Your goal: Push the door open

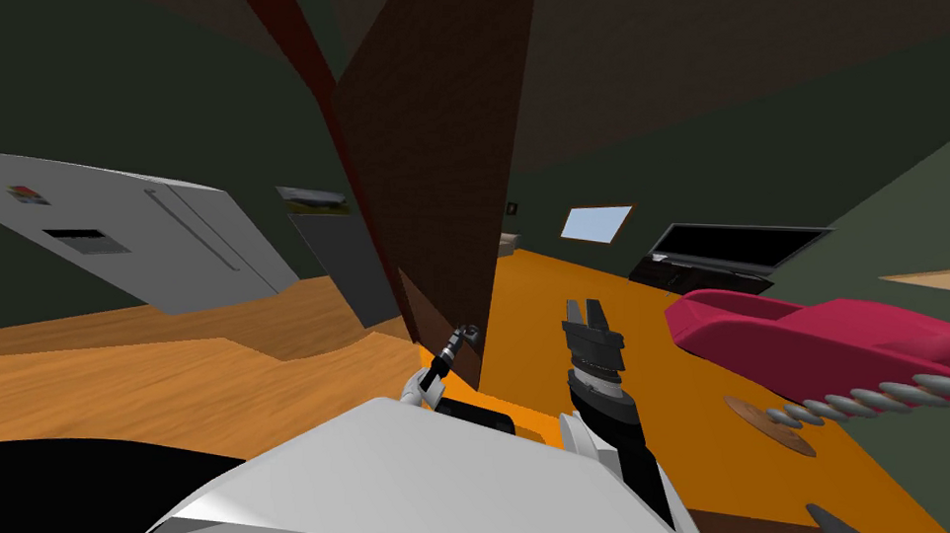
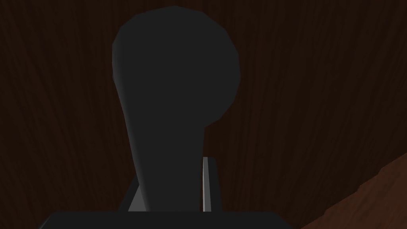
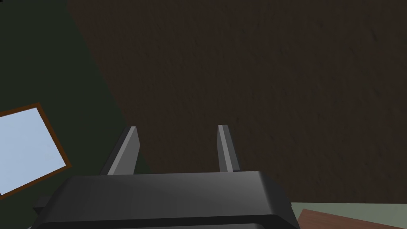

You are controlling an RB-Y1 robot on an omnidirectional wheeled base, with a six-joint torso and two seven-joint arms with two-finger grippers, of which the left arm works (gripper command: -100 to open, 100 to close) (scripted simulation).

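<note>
Door (image 1: 438, 129) dark brown wood, edge-on just ahead of me and standing at an angle to its frame. An orange floor (image 1: 561, 281) shows past its free edge, so I judge it partly open.

My left gripper (image 1: 468, 333) is at that edge. In its wrist view my fingers (image 2: 204, 183) are drawn narrow, pressing the stem of the dark, round-headed door handle (image 2: 175, 79).

My right gripper (image 1: 585, 307) hangs apart, fingers spread, holding nothing.

Left to do: push the leaf wider.
</note>
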